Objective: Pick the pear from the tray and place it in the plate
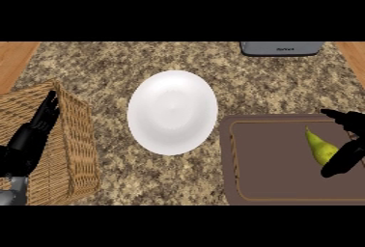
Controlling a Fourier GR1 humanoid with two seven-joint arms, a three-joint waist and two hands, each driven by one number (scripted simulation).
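Note:
A yellow-green pear (pixel 320 147) lies on the brown tray (pixel 271 164) at the lower right, stem end pointing away from me. My right hand (pixel 346 144) hovers at the tray's right side, fingers spread past the pear's far end and thumb low beside its wide end, open around it without closing. The white plate (pixel 172 112) sits bare in the middle of the counter, left of the tray. My left hand (pixel 32 135) rests open at the left edge, fingers pointing up over the basket.
A wicker basket (pixel 64 144) fills the lower left of the granite counter. A grey appliance (pixel 279 48) stands at the far edge, upper right. Wooden floor shows at both upper corners.

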